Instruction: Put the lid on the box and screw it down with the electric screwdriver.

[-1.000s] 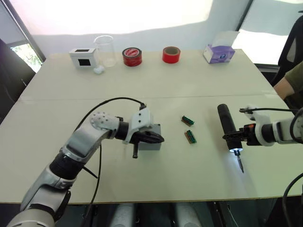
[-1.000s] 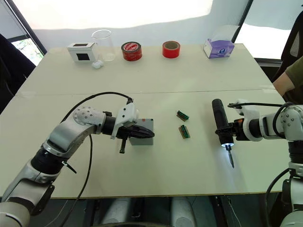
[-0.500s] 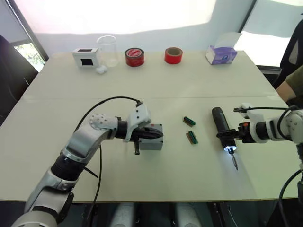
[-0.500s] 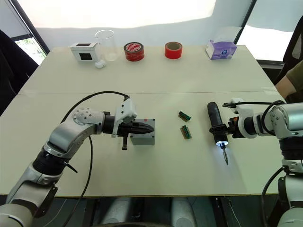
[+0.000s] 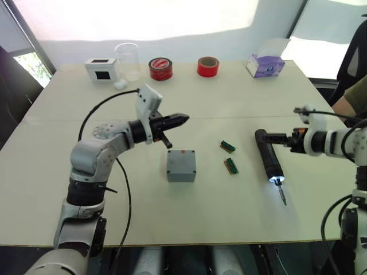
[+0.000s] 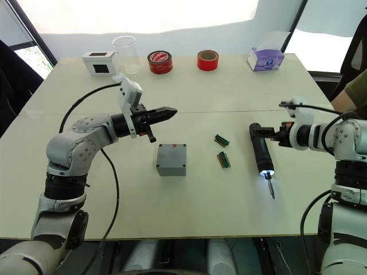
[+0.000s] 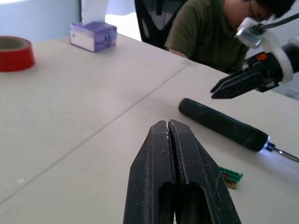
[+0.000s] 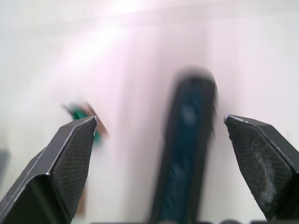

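Note:
The grey box (image 5: 181, 175) stands mid-table, and the flat grey lid (image 5: 181, 160) lies on top of it, a small red mark near its far edge. My left gripper (image 5: 175, 120) hovers shut and empty above the table, behind and left of the box; its fingers (image 7: 159, 154) press together. The black electric screwdriver (image 5: 267, 159) lies on the table to the right, its tip light (image 5: 276, 181) on and its bit pointing toward me. My right gripper (image 8: 160, 119) is wide open just behind the screwdriver's rear end (image 6: 255, 130), not touching it.
Two small green pieces (image 5: 227, 145) (image 5: 231, 165) lie between the box and the screwdriver. Along the far edge stand a white box with a black window (image 5: 100, 68), a glass beaker (image 5: 127, 60), two red tape rolls (image 5: 160, 68) (image 5: 207, 66) and a tissue box (image 5: 265, 64). A person (image 7: 219, 32) sits at the right.
My left gripper has lifted off the box and pulled up and back to the left. My right gripper has opened, let go of the screwdriver and drawn back; the screwdriver now lies on the table.

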Action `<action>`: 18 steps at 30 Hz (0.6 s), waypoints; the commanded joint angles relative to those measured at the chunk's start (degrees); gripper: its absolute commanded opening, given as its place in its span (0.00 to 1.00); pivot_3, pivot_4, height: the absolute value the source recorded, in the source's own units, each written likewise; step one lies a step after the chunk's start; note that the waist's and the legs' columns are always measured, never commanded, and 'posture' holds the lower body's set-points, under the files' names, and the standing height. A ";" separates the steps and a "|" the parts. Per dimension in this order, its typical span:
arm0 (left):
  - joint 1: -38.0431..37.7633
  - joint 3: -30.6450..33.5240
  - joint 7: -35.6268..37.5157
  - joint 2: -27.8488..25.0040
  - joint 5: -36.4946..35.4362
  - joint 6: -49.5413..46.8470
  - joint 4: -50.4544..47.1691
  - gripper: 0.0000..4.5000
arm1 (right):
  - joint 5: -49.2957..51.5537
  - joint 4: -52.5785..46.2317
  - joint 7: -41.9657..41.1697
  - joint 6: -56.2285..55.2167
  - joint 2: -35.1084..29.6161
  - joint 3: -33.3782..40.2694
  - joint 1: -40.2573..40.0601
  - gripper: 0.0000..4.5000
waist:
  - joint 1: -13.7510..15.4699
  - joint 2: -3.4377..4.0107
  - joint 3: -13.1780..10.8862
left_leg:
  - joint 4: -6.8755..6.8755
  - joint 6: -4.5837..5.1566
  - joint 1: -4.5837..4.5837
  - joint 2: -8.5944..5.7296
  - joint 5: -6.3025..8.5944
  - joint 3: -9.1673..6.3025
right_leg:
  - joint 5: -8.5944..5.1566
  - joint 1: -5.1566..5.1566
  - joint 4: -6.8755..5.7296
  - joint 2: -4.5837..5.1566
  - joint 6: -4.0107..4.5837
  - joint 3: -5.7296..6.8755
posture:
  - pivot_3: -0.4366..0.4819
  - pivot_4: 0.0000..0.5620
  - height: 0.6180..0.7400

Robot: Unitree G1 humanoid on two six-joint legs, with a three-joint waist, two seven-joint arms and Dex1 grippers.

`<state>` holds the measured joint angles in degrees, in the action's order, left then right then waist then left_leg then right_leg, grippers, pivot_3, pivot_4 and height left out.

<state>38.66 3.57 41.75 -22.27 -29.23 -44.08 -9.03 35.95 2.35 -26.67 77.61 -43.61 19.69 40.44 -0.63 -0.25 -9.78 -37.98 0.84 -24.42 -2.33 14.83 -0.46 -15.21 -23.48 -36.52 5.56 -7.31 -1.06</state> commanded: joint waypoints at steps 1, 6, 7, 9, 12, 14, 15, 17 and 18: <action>0.32 2.22 3.91 -4.39 -2.67 -0.62 0.49 0.00 | 3.86 -8.79 1.53 -1.33 3.78 5.82 0.60 0.99 | -0.01 0.00 0.00 | 0.00 0.00 0.00 0.00 0.00 0.00 | 0.00 0.01 0.00 0.00 0.00 0.00 | 0.48 0.27 1.00; -2.97 -3.46 11.68 -15.13 3.23 4.46 2.43 0.00 | 8.11 -22.55 -3.22 -0.99 3.92 -2.20 -6.47 0.99 | 0.15 0.00 0.00 | 0.00 0.03 0.00 -0.04 0.02 -0.04 | 0.00 0.04 0.02 0.02 0.01 0.01 | 0.48 0.27 1.00; -3.79 -4.29 12.88 -16.68 3.78 4.90 2.31 0.00 | 8.30 -25.23 -4.31 -2.11 3.58 -4.34 -8.24 0.99 | 0.04 0.00 0.00 | 0.01 0.03 0.00 -0.05 0.02 -0.04 | -0.01 0.03 0.02 0.03 0.02 0.01 | 0.48 0.27 1.00; -5.75 -6.19 14.56 -19.05 5.30 6.50 1.37 0.00 | 7.18 -29.35 -6.23 -5.92 2.72 -8.26 -11.68 0.99 | 0.01 0.00 0.00 | 0.02 0.03 -0.01 -0.05 0.03 -0.03 | -0.01 0.02 0.04 0.03 0.02 -0.01 | 0.48 0.27 1.00; -10.01 -9.82 17.00 -22.09 8.11 9.00 -0.96 0.00 | 3.26 -33.08 -10.64 -14.18 0.77 -15.72 -16.78 0.99 | 0.06 0.01 0.00 | 0.02 0.04 0.00 -0.05 0.03 -0.03 | -0.01 0.04 0.05 0.06 0.02 -0.01 | 0.48 0.27 1.00; -12.03 -12.50 18.18 -24.31 10.80 10.26 -1.16 0.00 | -0.41 -35.49 -15.06 -21.28 -1.97 -21.23 -19.95 0.99 | 0.15 0.00 0.00 | 0.02 0.05 0.00 -0.05 0.04 -0.03 | -0.01 0.04 0.08 0.08 0.02 0.00 | 0.48 0.27 1.00; -13.02 -13.37 18.95 -24.91 10.94 10.13 -1.41 0.00 | -0.21 -35.98 -15.71 -22.25 -1.46 -22.59 -20.90 0.99 | 0.08 0.00 0.00 | 0.02 0.05 0.00 -0.05 0.04 -0.04 | -0.01 0.05 0.10 0.08 0.02 0.01 | 0.48 0.27 1.00; -14.01 -13.84 19.38 -24.66 10.33 9.44 -1.85 0.00 | -0.32 -35.87 -16.05 -23.47 -0.34 -24.51 -21.86 0.99 | 0.00 -0.01 0.00 | 0.02 0.05 0.00 -0.02 0.04 -0.04 | 0.00 0.05 0.12 0.07 0.02 0.02 | 0.48 0.27 1.00; -14.13 -13.77 19.18 -24.16 9.98 9.09 -2.01 0.00 | -0.68 -35.61 -16.03 -23.91 0.00 -25.26 -22.04 0.99 | 0.03 -0.03 -0.01 | 0.02 0.05 0.00 -0.02 0.04 -0.04 | 0.00 0.05 0.11 0.07 0.02 0.01 | 0.48 0.27 1.00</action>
<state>24.29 -10.67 60.79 -46.57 -18.81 -35.21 -8.75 35.90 -31.87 -42.20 55.76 -43.80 -5.21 17.97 -0.60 -0.28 -9.79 -37.96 0.89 -24.43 -2.33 14.87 -0.51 -15.21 -23.43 -36.41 5.63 -7.29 -1.03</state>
